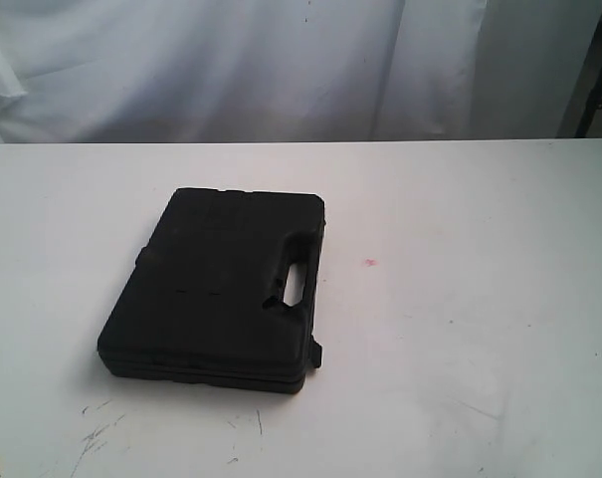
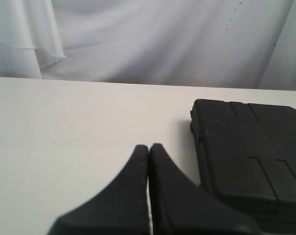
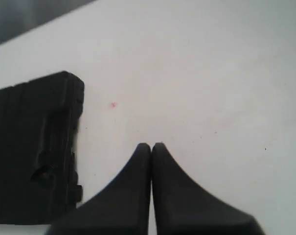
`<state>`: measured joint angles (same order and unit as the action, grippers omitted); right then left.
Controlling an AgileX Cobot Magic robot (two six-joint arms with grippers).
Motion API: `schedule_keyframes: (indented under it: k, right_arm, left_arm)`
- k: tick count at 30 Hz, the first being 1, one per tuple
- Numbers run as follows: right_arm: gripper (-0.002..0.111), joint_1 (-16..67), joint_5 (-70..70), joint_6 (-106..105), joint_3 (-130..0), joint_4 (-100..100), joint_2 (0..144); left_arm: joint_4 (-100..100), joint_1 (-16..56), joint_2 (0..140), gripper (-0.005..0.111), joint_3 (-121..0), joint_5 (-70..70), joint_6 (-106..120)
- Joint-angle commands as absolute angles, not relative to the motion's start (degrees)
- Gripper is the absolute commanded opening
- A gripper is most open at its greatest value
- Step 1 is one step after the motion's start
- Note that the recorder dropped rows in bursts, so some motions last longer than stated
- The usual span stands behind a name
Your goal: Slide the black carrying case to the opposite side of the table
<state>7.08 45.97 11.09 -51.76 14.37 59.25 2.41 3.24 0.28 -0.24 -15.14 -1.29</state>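
your left gripper (image 2: 148, 148) is pinched closed with nothing in it, just beside the black carrying case (image 2: 250, 156). your right gripper (image 3: 151, 146) is closed and empty too, near the case's handle edge, with the small red mark (image 3: 113, 104) close by. neither tip touches the table (image 1: 480, 358). exterior view: case lies flat, a bit left of middle, handle cutout (image 1: 299, 277) facing right, white curtain (image 1: 281, 60) behind.

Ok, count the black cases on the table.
1. The black carrying case lies flat on the table, left of centre in the exterior view. No other seems hidden.
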Motion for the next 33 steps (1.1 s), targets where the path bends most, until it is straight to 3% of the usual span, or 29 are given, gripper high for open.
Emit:
schedule_keyframes:
  k: [1, 8, 11, 18, 20, 33]
  right_arm:
    - [0.000, 11.77, 48.87, 8.91, -60.01, 13.44, 72.54]
    - [0.000, 22.94, 46.81, 11.00, -71.43, 11.57, 90.62]
    - [0.006, 25.66, 47.66, 10.04, -76.05, 12.05, 96.44]
    - [0.052, 30.52, 54.98, 5.68, -86.47, 15.02, 106.29]
    - [0.060, 31.78, 56.36, 6.54, -88.44, 14.91, 108.26]
    - [0.060, 38.45, 58.50, 18.47, -94.92, 7.01, 119.07]
  left_arm:
    - [2.43, 3.14, 0.00, 0.000, 0.00, -15.25, -1.25]
    - [2.43, 3.14, 0.00, 0.000, 0.00, -15.25, -1.25]
    - [2.43, 3.14, 0.00, 0.000, 0.00, -15.25, -1.25]
    - [2.43, 3.14, 0.00, 0.000, 0.00, -15.25, -1.25]
    - [2.43, 3.14, 0.00, 0.000, 0.00, -15.25, -1.25]
    - [2.43, 3.14, 0.00, 0.000, 0.00, -15.25, -1.25]
